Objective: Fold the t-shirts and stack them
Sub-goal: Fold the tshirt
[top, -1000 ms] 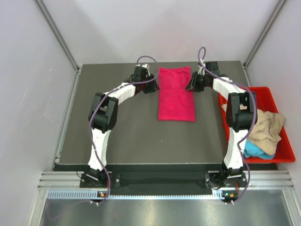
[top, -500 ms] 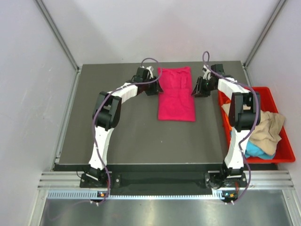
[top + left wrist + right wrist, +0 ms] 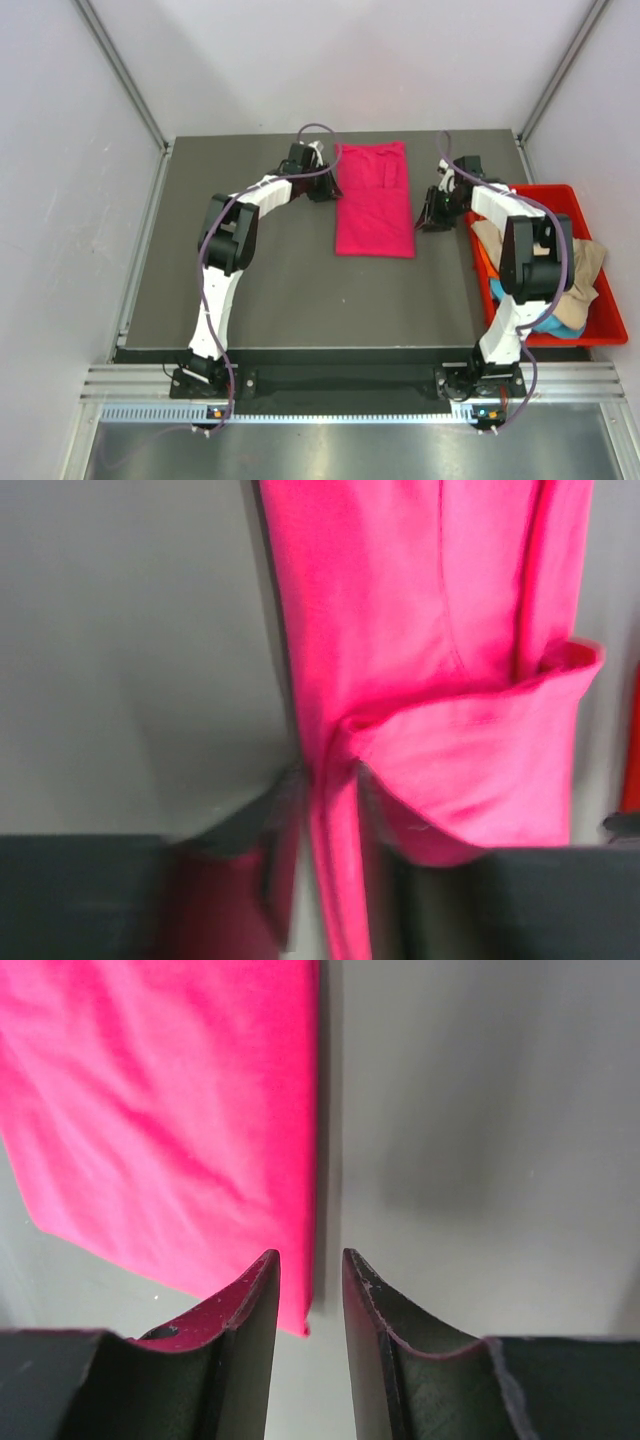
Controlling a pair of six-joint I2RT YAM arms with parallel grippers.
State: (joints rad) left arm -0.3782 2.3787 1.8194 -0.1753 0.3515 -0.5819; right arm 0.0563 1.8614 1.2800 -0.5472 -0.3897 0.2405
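My left pincer [image 3: 327, 795] is slightly open at the side edge of the long magenta-pink cloth t-shirt [image 3: 375, 205]; my right pincer [image 3: 310, 1260], narrowly spread and empty, has it just leftward.

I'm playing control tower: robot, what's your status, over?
Left fingers slightly apart at pink t-shirt edge. Right fingers slightly apart, empty, beside it. Red bin off to the side, nothing blocking.

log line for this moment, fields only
left fingers: slightly apart at pink t-shirt left edge | right fingers: apart, empty, over right edge | shirt: lying on table
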